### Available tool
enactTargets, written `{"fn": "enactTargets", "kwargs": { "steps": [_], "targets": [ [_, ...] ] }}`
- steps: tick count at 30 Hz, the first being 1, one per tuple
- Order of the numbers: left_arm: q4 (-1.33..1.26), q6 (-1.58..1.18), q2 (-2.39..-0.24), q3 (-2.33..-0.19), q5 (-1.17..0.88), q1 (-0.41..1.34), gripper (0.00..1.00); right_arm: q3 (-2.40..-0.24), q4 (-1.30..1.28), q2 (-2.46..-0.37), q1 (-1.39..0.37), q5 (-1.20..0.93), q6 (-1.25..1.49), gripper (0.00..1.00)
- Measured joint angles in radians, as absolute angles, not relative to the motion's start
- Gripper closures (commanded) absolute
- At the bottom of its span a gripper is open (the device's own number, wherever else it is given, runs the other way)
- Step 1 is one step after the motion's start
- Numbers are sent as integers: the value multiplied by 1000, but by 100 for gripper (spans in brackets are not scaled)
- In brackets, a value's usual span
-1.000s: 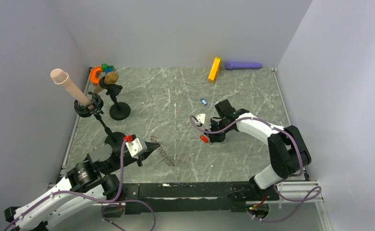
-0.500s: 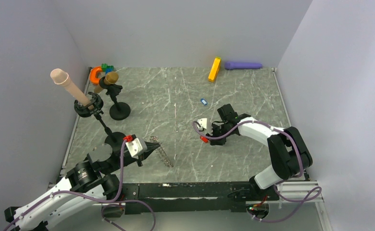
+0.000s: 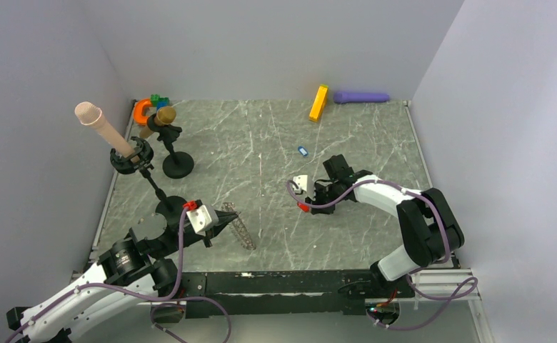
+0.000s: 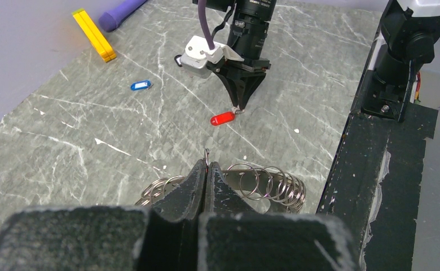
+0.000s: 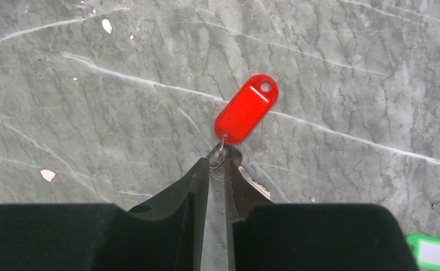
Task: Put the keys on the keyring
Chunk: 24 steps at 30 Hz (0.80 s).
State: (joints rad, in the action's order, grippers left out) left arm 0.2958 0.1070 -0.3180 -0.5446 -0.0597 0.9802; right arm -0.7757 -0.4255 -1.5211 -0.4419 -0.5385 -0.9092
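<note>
Left fingers [image 4: 192, 186]: clamped on keyring [image 4: 268, 186] wire.
Right fingers [image 5: 198, 180]: narrow gap, red key [image 5: 246, 110] ring between tips; grip unclear.

You're in a robotics lab test cell: plain pale-grey panel walls [image 3: 261, 43] box in a grey marble-patterned counter [image 3: 261, 143], white cable-draped robot arms [image 3: 386, 193] are bolted to a black rail [image 3: 297, 282] at its near edge, and black round-based clamp stands [image 3: 178, 164] hold props.
</note>
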Motion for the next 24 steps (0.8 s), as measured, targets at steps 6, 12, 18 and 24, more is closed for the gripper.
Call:
{"fn": "enactTargets", "kwargs": {
  "steps": [6, 12, 18, 24],
  "targets": [
    [292, 107, -318, -545, -63, 980, 100, -768, -417, -1522, -442, -542, -909, 80],
    [290, 105, -318, -545, -63, 980, 100, -767, -416, -1526, -442, -544, -909, 82],
    [290, 92, -318, -545, -63, 980, 100, -767, -410, -1536, -442, -545, -910, 84],
    [290, 89, -316, -545, -63, 980, 100, -767, -406, -1539, -442, -547, -910, 93]
  ]
}}
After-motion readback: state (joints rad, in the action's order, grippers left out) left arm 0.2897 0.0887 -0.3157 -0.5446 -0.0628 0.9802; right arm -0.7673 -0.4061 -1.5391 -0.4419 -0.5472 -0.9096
